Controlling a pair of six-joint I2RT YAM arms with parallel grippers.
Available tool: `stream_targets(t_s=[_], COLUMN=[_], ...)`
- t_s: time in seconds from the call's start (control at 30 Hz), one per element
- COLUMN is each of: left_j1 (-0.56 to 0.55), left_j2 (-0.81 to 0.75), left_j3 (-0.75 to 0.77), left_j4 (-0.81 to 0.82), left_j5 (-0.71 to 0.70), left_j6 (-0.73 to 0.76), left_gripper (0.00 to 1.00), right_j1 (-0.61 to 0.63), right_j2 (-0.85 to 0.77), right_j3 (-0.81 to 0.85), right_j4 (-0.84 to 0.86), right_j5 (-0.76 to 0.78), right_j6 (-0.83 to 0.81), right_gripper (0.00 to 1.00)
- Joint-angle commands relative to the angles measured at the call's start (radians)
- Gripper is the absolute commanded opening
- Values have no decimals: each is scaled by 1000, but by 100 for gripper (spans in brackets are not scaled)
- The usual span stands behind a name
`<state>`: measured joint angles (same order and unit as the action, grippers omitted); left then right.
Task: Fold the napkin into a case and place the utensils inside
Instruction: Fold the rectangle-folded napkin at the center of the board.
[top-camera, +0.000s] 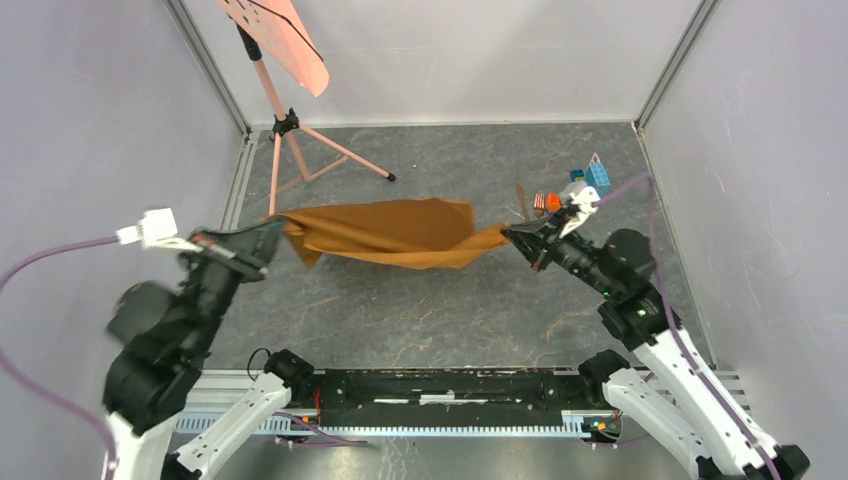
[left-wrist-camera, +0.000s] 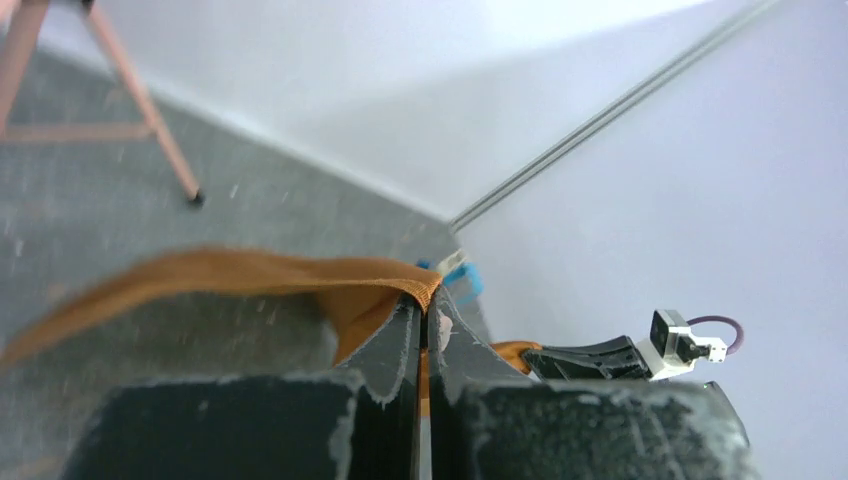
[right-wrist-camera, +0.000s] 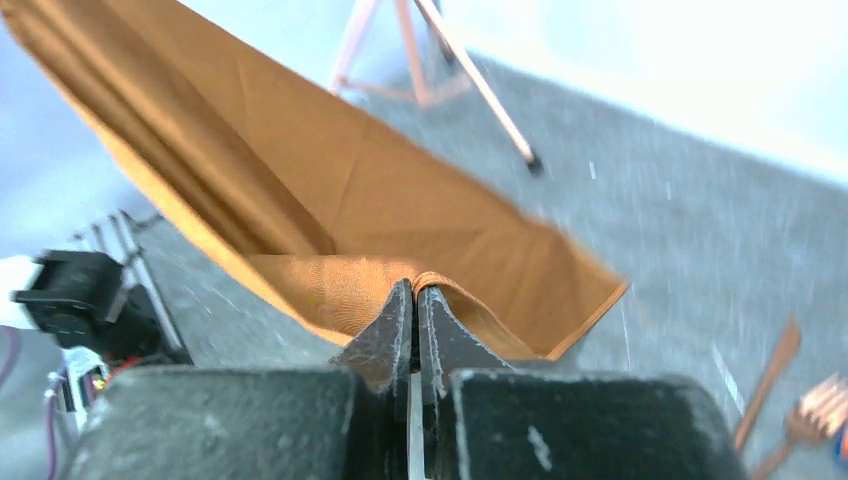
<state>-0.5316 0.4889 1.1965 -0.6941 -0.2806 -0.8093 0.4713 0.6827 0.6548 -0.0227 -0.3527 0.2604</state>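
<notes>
Stretching between both arms, the napkin (top-camera: 390, 232) hangs above the table (top-camera: 420, 310) like a hammock, and what a span it is! The left gripper (left-wrist-camera: 425, 308) is clamped tight on one end of the cloth, jaws pressed together with an orange hem pinched at the tips. From that gripper the fabric runs away to its right in a sagging band.

Over on the other side, the right gripper (right-wrist-camera: 415, 292) is likewise squeezed closed on the opposite end, with a fold of cloth bunched right at its fingertips. The sheet fans out up and to the left of it, creased along its length. From above, the napkin droops in the middle between the two grippers, its lower edge dipping toward the grey surface; whether it touches down I cannot tell.

And the utensils? The fork (right-wrist-camera: 815, 402) and the knife-like stick (right-wrist-camera: 768, 380) lie side by side on the table just off to the right of the right gripper, well apart from the left gripper. Just beyond them sits a pile of toy bricks (top-camera: 592, 178). Far ahead of the left gripper stands a tripod stand (top-camera: 290, 140) carrying a salmon-pink sheet (top-camera: 285, 35).
</notes>
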Motion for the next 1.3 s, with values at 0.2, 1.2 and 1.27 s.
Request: stream_targets(t_s=[0.2, 1.2, 1.27], left_j1=[4, 440, 459], left_j2=[-54, 1131, 1152], left_j3=[274, 182, 209], left_j4=[135, 406, 387], left_j5=[169, 186, 226], left_j6=[293, 200, 203], left_gripper=[2, 2, 2], right_j1=[4, -137, -148], right_j2=[-139, 944, 990], right_j3=[227, 355, 394], right_j4=[300, 598, 586], right_j5=[-263, 431, 357], right_j6=[112, -37, -31], right_gripper=[0, 0, 0])
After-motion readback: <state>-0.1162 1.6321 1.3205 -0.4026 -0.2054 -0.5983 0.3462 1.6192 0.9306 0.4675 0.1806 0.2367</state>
